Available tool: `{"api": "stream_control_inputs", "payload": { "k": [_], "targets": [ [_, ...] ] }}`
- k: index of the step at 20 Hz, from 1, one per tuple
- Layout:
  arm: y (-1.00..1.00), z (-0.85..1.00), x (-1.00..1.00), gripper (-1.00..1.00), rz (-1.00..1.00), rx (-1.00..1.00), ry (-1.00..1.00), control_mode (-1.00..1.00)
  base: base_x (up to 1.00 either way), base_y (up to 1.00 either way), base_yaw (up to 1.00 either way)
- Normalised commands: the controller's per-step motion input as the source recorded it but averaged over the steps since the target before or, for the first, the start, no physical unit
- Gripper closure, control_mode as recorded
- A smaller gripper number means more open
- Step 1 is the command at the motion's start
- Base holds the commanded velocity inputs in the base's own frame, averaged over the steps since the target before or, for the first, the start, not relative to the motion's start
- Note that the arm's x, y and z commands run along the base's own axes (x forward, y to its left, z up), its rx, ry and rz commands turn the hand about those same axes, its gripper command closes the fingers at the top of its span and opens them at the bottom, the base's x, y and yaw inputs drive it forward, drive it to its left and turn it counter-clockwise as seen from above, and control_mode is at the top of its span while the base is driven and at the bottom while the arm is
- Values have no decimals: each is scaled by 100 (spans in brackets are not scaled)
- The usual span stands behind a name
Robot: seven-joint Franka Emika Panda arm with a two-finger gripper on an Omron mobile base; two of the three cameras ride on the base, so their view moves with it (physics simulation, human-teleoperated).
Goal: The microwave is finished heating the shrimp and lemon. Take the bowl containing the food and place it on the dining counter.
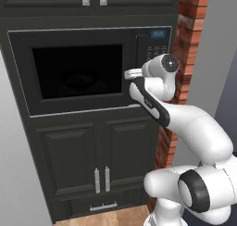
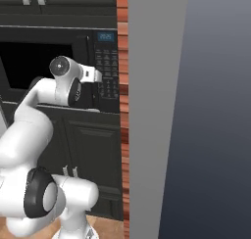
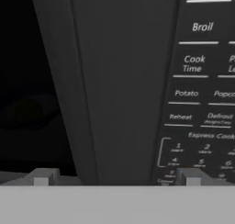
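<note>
A: How are the jaws set?

B: They are spread apart with nothing held. In the hand view the gripper (image 3: 117, 176) has one tip at the lower left and one at the lower right, and the door's right frame strip is seen between them.

A: What is faced just beyond them?

B: The microwave (image 1: 88, 70), door shut. In the left base view the gripper (image 1: 131, 74) is seen at centre frame, at the door's right edge, beside the button panel (image 3: 202, 99), which takes up the right of the hand view. Contact with the door cannot be judged.

A: And the bowl?

B: A dim rounded shape, taken to be the bowl (image 1: 79, 81), is made out behind the dark glass, left of centre in the left base view. The food cannot be made out. The dining counter is not met in these frames.

A: Which step is in hand?

B: Opening the door is judged to be the step; the task is barely begun.

A: What is called for next?

B: The door's right edge would need to be caught and swung wide before the bowl can be reached.
</note>
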Motion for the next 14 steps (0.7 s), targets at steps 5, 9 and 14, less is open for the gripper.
{"api": "stream_control_inputs", "payload": {
  "k": [5, 9, 14],
  "targets": [
    [0, -12, 48, -100, 0, 0, -8, -100, 0, 0, 0],
    [0, -5, 57, -100, 0, 0, -2, -100, 0, 0, 0],
    [0, -6, 56, -100, 0, 0, 0, -100, 0, 0, 0]
  ]
}}
